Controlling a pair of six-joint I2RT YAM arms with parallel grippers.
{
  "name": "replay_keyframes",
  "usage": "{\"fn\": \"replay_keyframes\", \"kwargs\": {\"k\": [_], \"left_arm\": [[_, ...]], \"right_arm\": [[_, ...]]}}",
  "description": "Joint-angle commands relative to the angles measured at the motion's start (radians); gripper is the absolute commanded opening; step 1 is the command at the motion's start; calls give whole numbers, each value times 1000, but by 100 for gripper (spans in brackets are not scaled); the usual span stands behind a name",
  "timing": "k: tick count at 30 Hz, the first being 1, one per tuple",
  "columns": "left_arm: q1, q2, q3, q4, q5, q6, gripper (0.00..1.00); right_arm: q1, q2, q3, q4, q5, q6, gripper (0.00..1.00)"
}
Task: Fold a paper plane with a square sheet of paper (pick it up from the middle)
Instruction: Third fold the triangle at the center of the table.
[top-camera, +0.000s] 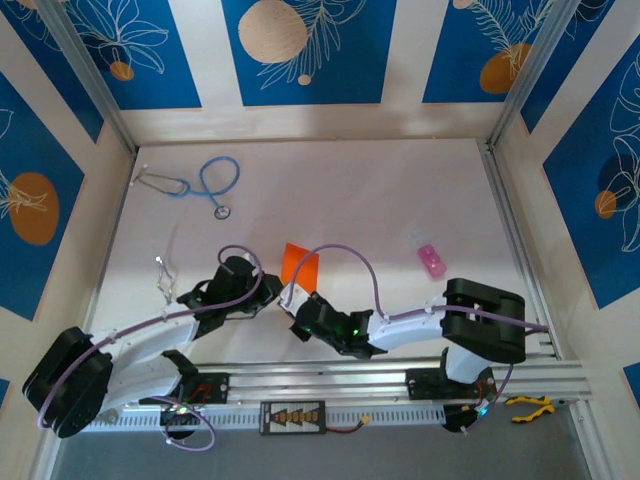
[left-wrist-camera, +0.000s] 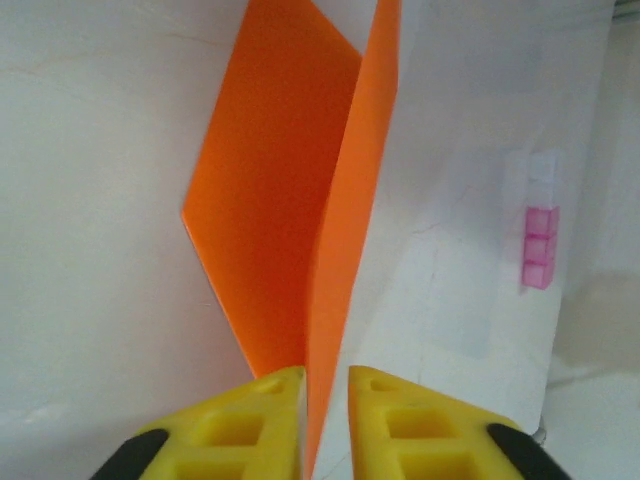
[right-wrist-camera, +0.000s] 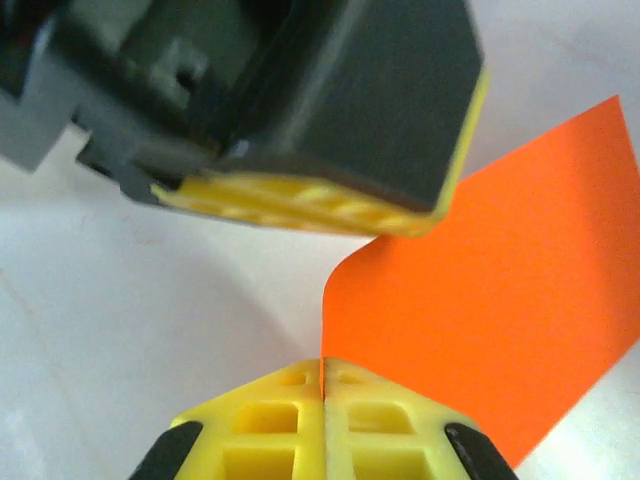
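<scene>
The square sheet of paper (top-camera: 299, 264) is held upright and bent above the tabletop (top-camera: 330, 190). Its edge is clamped by the jaws of the right gripper (right-wrist-camera: 322, 375). Just beside, it is straddled by the slightly parted jaws of the left gripper (left-wrist-camera: 325, 385). A pink block strip (top-camera: 432, 260) is seen right of the sheet and a blue stethoscope (top-camera: 205, 185) far left of it, both well apart.

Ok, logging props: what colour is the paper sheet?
Plain bright orange; the paper sheet shows best in the left wrist view.
</scene>
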Motion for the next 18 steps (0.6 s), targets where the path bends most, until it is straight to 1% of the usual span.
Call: {"fn": "replay_keyframes", "kwargs": {"k": [1,3,4,6,9,14,18], "left_arm": [[8,-39,60,-125,-51,73,26],[14,-47,90,-173,-64,117,29],[19,-46,103,-190,-64,131,31],[31,-34,125,-202,-51,162,32],[49,14,152,-180,-1,191,32],[59,159,228,-143,95,244,28],[59,301,302,-132,148,291,21]], "right_arm": [[-42,-48,-47,17,-193,44,0],[-94,-71,-76,26,-350,90,0],[-117,-82,-88,28,-404,117,0],[-178,-98,-108,34,-552,171,0],[-238,-105,-113,19,-693,211,0],[-293,-83,-97,2,-817,242,1],[-313,-58,-73,1,-885,266,1]]}}
